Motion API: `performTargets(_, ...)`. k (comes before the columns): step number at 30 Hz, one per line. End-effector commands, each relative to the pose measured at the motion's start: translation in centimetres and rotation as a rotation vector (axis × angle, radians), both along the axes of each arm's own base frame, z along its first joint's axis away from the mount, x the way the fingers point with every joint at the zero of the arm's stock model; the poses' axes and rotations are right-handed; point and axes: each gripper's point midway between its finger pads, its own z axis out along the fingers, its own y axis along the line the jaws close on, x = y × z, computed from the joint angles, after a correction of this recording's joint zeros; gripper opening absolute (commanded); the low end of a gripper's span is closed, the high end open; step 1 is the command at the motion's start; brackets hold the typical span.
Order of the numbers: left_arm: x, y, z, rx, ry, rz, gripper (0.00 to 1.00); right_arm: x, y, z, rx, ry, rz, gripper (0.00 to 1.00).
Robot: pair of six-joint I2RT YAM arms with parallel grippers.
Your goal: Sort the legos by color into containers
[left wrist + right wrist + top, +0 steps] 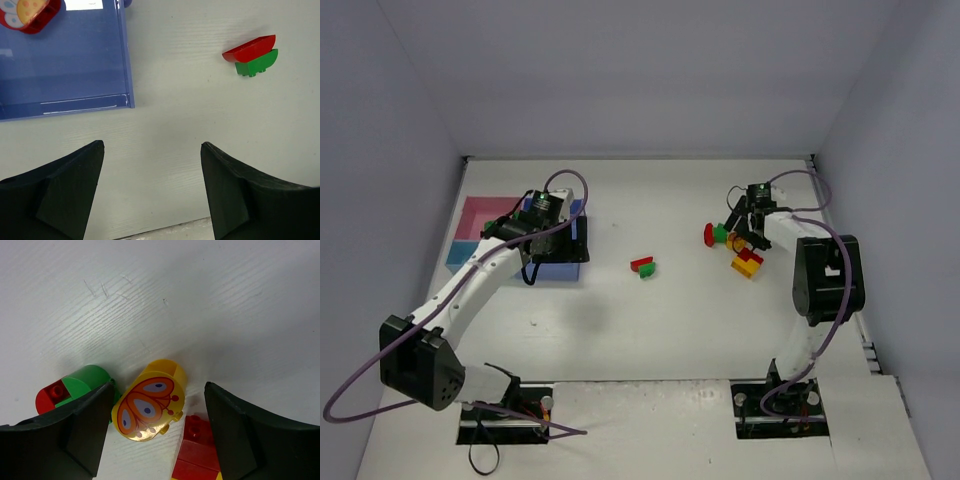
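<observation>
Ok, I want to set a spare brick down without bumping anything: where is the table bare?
Bare: the stretch between the blue tray and the red-and-green pair, and the far strip along the back wall. Crowded: the brick cluster around the right gripper.

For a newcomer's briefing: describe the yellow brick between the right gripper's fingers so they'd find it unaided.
On the table's right half, a cluster of bricks lies at the right gripper. Between its open fingers is the yellow brick, flanked by a red-and-green piece and a red block. Of the three, only it carries an orange butterfly print.
</observation>
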Motion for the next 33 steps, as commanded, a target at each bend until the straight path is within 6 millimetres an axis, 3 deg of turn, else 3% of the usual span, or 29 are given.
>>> performTargets(1,0.0,-0.3,1.5,-0.031,-0.051,0.0,0.72,0.8,0.3,0.9,0.027,-0.037,-0.022,0.69)
performTargets(5,-0.1,-0.6,1.2,-0.036,-0.042,-0.007,0.72,-0.3,0.4,-0.1,0.029,-0.01,-0.02,0.62)
performTargets(8,0.0,-1.0,1.4,-0.039,-0.046,-0.02,0.72,-1.1,0.3,-0.3,0.018,0.002,-0.007,0.48)
performTargets(10,0.1,-1.5,1.6,-0.049,-0.05,-0.036,0.72,-1.3,0.2,0.1,0.006,-0.005,0.006,0.33)
performTargets(14,0.3,-2.7,2.8,-0.081,-0.083,-0.08,0.72,-0.1,0.8,3.2,-0.027,-0.114,0.091,0.1)
performTargets(15,0.4,-3.2,3.2,-0.095,-0.09,-0.095,0.72,0.0,1.6,4.9,-0.05,-0.157,0.155,0.01)
performTargets(17,0.4,-3.9,3.8,-0.12,-0.1,-0.116,0.72,0.1,2.7,6.8,-0.082,-0.218,0.232,0.0)
performTargets(18,0.5,-4.3,4.3,-0.135,-0.109,-0.128,0.72,0.1,3.5,9.1,-0.098,-0.279,0.274,0.0)
performTargets(19,0.5,-4.6,4.5,-0.146,-0.109,-0.137,0.72,-0.2,4.4,10.0,-0.135,-0.306,0.36,0.0)
performTargets(20,0.4,-5.3,4.9,-0.174,-0.106,-0.163,0.72,-0.6,6.5,10.9,-0.146,-0.355,0.442,0.0)
performTargets(21,0.5,-5.7,5.6,-0.191,-0.115,-0.176,0.72,-1.2,7.6,13.4,-0.165,-0.433,0.498,0.0)
performTargets(23,0.5,-6.6,6.4,-0.227,-0.119,-0.209,0.72,-3.0,11.4,14.7,-0.174,-0.518,0.7,0.0)
performTargets(24,0.6,-6.9,7.3,-0.243,-0.134,-0.223,0.72,-4.0,12.3,16.9,-0.169,-0.592,0.753,0.0)
performTargets(29,0.0,-9.3,10.3,-0.354,-0.144,-0.332,0.72,-9.3,17.7,20.7,-0.089,-0.761,1.082,0.04)
performTargets(33,-0.7,-11.1,12.7,-0.454,-0.151,-0.404,0.72,-12.2,20.4,21.5,-0.066,-0.784,1.213,0.05)
